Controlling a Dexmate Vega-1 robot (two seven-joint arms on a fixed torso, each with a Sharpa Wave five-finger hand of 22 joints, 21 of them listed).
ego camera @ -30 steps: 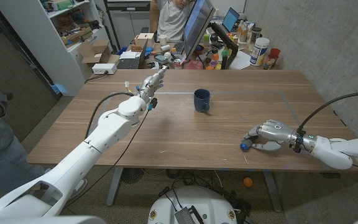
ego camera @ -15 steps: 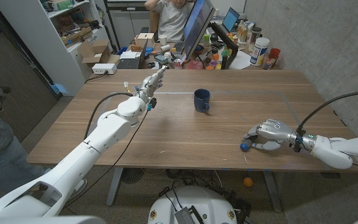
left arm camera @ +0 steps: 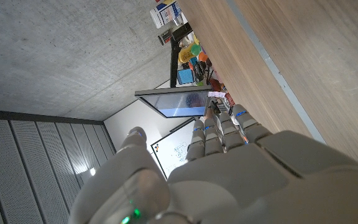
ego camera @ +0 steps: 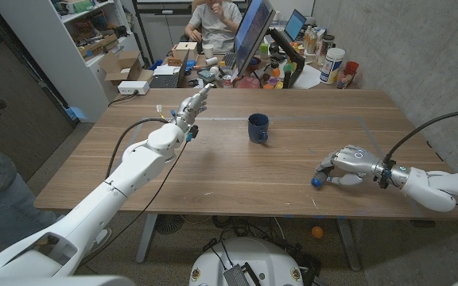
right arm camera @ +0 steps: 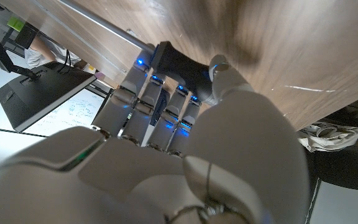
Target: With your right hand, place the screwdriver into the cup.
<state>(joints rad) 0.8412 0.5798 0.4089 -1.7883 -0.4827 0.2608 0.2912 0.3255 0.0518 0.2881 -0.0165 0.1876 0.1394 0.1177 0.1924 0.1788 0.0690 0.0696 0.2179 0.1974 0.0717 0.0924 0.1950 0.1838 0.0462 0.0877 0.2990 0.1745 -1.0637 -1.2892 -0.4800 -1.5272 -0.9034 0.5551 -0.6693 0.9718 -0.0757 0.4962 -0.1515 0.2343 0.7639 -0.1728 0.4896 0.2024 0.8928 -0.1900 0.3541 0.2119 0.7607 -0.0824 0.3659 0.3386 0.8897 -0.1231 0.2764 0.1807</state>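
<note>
From the head view, we see the right hand (ego camera: pixel 348 164) low over the near right part of the wooden counter (ego camera: pixel 237 171), fingers curled around the screwdriver (ego camera: pixel 317 181). Only the blue end of the screwdriver pokes out on the side toward the middle of the counter. Whether that end touches the wood or hangs just above it, we cannot tell. The dark blue cup (ego camera: pixel 258 128) stands upright toward the far middle of the counter, well apart from the right hand, its mouth open and unobstructed. Our left hand (ego camera: pixel 195 106) is held up near the far left part of the counter, fingers straight and loosely together, holding nothing. A person sits at a cluttered desk beyond the counter.

In the left wrist view, the left hand (left arm camera: pixel 229 155) shows its back, fingers extended along the counter's edge, with nothing between them.

In the right wrist view, the right hand (right arm camera: pixel 166 124) is wrapped tight, its fingers folded over a dark handle, the screwdriver (right arm camera: pixel 182 65), with the thumb pressing from the other side. The grasp looks firm to us.

We judge that the pickup is made and the carry is about to start. Next we need to lift clear of the counter, travel to the cup, turn the screwdriver so one end points down over the mouth, and let go without knocking the cup over.
</note>
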